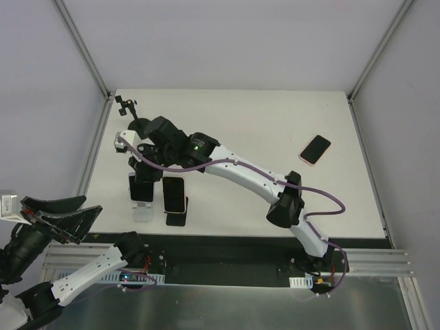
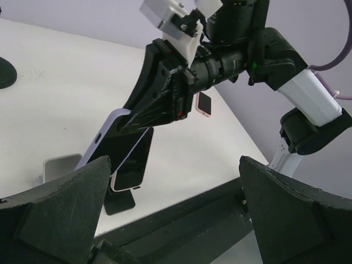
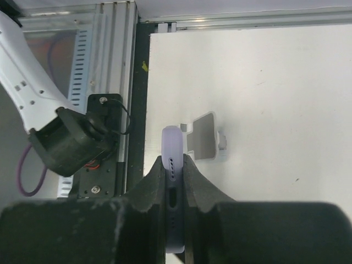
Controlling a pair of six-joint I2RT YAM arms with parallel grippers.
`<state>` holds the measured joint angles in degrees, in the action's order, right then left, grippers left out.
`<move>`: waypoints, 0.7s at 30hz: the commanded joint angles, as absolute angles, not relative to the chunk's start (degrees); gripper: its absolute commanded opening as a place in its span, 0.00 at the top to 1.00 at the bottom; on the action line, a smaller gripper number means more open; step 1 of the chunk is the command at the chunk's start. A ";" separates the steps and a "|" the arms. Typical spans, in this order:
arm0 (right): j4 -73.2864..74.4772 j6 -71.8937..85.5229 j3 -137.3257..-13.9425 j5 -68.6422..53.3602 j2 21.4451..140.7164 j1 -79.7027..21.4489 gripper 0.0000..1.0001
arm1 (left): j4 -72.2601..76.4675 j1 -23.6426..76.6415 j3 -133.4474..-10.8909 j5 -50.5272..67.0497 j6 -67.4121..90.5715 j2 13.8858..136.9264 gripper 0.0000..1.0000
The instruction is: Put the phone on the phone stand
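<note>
While the left gripper [image 1: 93, 205] hangs with fingers spread wide at the near edge, the right gripper [image 3: 172, 163] is clamped edgewise on the lavender phone [image 3: 171, 140]. The phone is tilted close over the silver phone stand [image 3: 203, 137]; contact is unclear. Just beside, a second phone [image 1: 174, 194] leans on a black stand [image 1: 176, 219]. Far right, a pink phone [image 1: 315, 149] lies flat on the table [image 1: 261, 124].

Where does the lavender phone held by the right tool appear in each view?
Top external: phone left of centre, just above the silver stand.
Left wrist: phone left of centre, tilted, right of the silver stand.
Right wrist: phone edge-on at bottom centre, silver stand just right of it.
Shared landmark: the silver stand.
</note>
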<state>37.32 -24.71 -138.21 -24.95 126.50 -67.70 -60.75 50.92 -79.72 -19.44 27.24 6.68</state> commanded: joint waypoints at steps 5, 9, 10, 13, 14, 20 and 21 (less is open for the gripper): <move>28.21 -30.41 -143.35 -21.80 131.13 -69.70 1.00 | -60.12 50.62 -79.01 -16.44 26.28 10.72 0.01; 28.04 -33.30 -142.65 -21.89 132.27 -69.96 1.00 | -59.07 50.62 -78.14 -16.17 25.58 12.13 0.01; 27.95 -34.44 -142.30 -21.80 132.36 -70.05 1.00 | -58.63 50.62 -77.87 -16.00 25.49 12.48 0.01; 27.77 -35.94 -141.86 -22.32 132.80 -70.14 0.99 | -57.66 50.62 -77.00 -15.56 25.14 13.01 0.01; 28.03 -36.12 -141.86 -22.50 132.98 -70.14 1.00 | -57.57 50.62 -76.82 -15.38 24.96 13.18 0.01; 28.30 -37.62 -141.06 -23.73 133.77 -70.22 1.00 | -56.78 50.62 -76.20 -15.12 24.35 13.62 0.01; 28.13 -37.44 -141.15 -23.82 134.03 -70.22 1.00 | -56.69 50.62 -76.20 -15.12 24.26 13.62 0.01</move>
<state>32.91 -34.85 -139.31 -21.93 134.76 -69.91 -59.81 50.92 -76.40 -16.49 26.09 12.05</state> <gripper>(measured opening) 0.117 0.992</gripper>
